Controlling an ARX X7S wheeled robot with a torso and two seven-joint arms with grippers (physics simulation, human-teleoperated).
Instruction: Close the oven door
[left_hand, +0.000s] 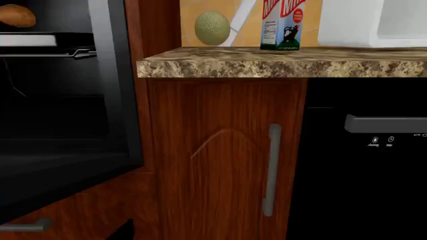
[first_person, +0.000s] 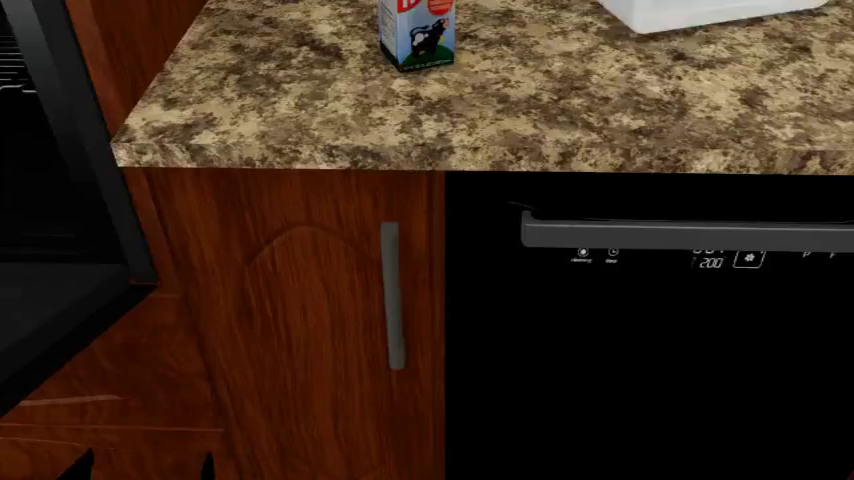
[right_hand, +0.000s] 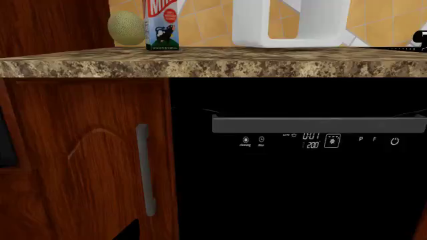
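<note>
Black-framed oven door (first_person: 60, 300) hangs open | edge beside wooden cabinet (first_person: 307, 330) | tools barely seen, state unknowable

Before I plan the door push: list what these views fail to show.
- Oven door: head view's left edge cuts it; handle unseen.
- Same door in left wrist view: only part of the frame; hinge side only partly in frame.
- Both end effectors: only fingertips in view, state unknown.
- Dishwasher display: some labels too small to read.

left gripper (first_person: 140, 467): only two dark fingertips (first_person: 83, 466) at head view's bottom edge, apart | jaw state unclear | right gripper: a dark fingertip at right wrist view's bottom edge
</note>
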